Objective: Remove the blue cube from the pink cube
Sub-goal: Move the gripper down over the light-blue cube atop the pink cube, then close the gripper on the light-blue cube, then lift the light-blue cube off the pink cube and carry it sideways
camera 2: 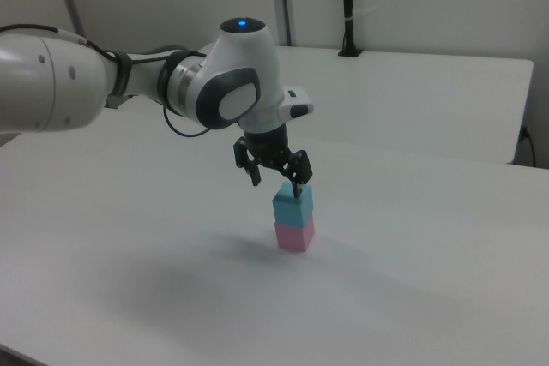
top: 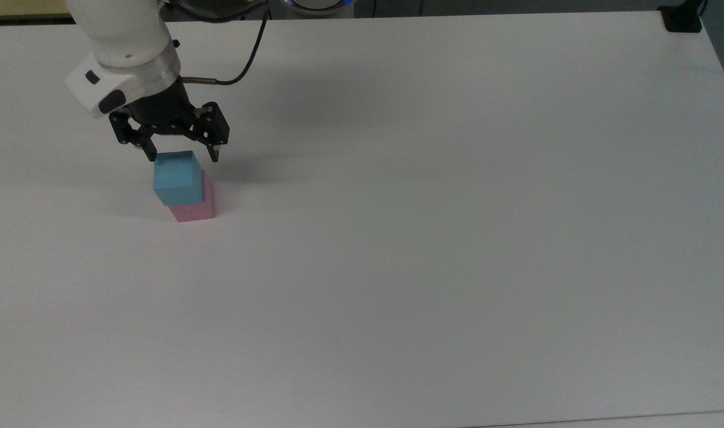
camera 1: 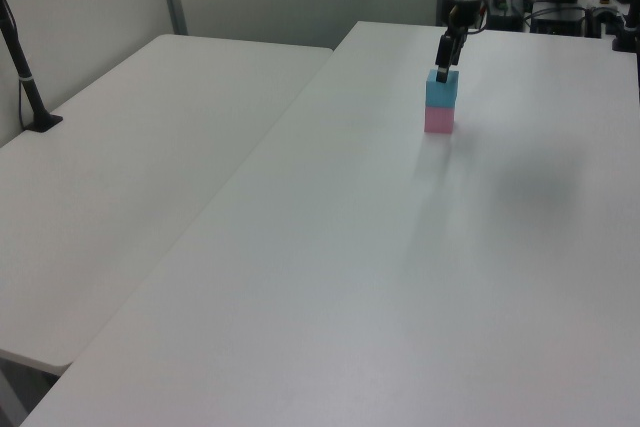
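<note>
The blue cube (top: 176, 177) (camera 1: 441, 90) (camera 2: 292, 204) sits on top of the pink cube (top: 194, 208) (camera 1: 439, 119) (camera 2: 294, 235), shifted slightly off its edges, on the white table (top: 433, 226). My gripper (top: 183, 157) (camera 1: 441, 71) (camera 2: 277, 186) hangs open right above the blue cube, pointing down. Its black fingertips (top: 215, 157) are at about the height of the cube's top face, one on each side. Nothing is held between them.
A black clamp base (top: 682, 21) stands at the top view's far right table corner. In the left view a second white table (camera 1: 120, 157) adjoins on the left, with a black post (camera 1: 25, 72) on it. My white arm (camera 2: 94, 83) reaches in from the right view's left.
</note>
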Controlling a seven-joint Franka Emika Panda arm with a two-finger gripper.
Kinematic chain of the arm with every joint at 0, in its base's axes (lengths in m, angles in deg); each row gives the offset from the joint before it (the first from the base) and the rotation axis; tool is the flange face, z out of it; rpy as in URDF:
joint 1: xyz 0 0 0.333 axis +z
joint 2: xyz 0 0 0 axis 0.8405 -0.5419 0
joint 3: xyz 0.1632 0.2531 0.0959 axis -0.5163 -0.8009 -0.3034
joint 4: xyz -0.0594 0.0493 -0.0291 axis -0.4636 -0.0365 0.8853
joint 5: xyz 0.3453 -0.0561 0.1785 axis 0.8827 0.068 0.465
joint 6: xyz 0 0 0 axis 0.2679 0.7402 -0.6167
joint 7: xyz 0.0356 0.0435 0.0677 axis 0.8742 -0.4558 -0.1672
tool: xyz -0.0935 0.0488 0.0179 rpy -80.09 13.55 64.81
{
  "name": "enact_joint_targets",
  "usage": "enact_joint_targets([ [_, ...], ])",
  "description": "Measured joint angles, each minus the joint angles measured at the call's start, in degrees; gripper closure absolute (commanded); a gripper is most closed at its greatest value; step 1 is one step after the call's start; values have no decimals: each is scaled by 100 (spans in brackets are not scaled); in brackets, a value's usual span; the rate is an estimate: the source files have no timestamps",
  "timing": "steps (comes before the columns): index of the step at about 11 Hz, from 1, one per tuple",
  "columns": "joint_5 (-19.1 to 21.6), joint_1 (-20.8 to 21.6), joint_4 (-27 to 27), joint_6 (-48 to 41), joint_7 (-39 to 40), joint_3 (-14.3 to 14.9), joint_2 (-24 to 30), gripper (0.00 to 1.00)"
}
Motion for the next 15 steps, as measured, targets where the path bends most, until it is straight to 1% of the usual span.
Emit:
enact_joint_targets([
  [2, -22, 81, -3, 21, -16, -7, -85, 0],
  [6, -84, 2, -94, 22, -19, 3, -74, 0],
  [9, -437, -20, -98, 22, -136, 8, -87, 0],
  [10, -527, -15, -92, 22, -210, 7, -114, 5],
  [11, -634, -8, -87, 24, -263, 5, -154, 17],
  [12, -692, -2, -74, 71, -314, 2, -209, 34],
  [13, -701, -3, -68, 162, -330, 2, -274, 45],
  [14, -706, -3, -68, 240, -333, 2, -329, 52],
  [15, -706, -3, -68, 251, -337, 2, -347, 55],
])
